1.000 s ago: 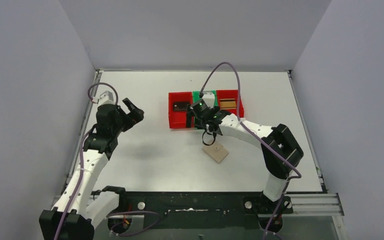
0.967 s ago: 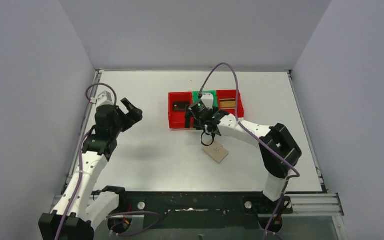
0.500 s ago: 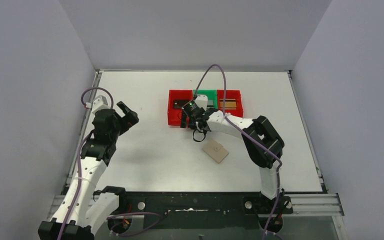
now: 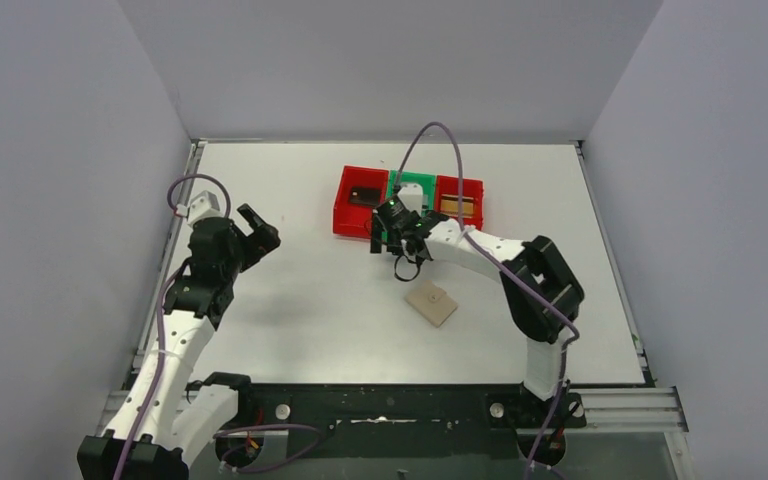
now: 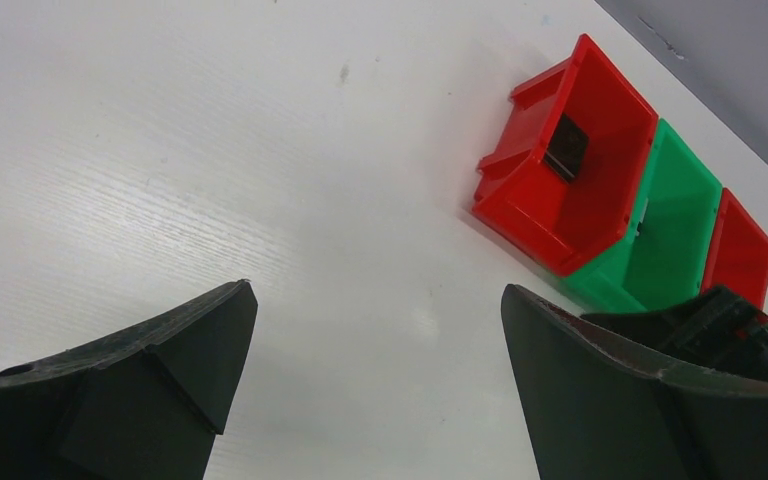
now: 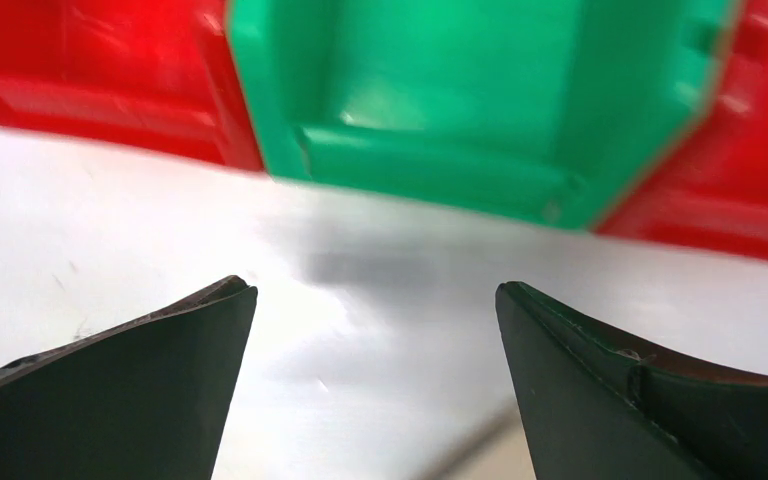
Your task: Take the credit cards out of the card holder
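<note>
The tan card holder (image 4: 431,303) lies flat on the white table, shut as far as I can see; a sliver of it shows in the right wrist view (image 6: 480,462). A dark card (image 4: 365,196) lies in the left red bin (image 4: 345,215), also in the left wrist view (image 5: 566,152). A gold-brown card (image 4: 457,205) lies in the right red bin (image 4: 476,212). A silver-grey card shows in part in the green bin. My right gripper (image 4: 392,235) is open and empty, just in front of the green bin (image 6: 460,100). My left gripper (image 4: 257,225) is open and empty, far left.
Red, green and red bins stand in a row at the back middle; a sliver of a card shows in the green bin (image 4: 422,184) in the left wrist view. The right arm's cable arcs over the bins. Grey walls enclose the table on three sides.
My right gripper has come down a little at the front of the bins. The bin row has shifted slightly away. My left arm has drawn a little left.
</note>
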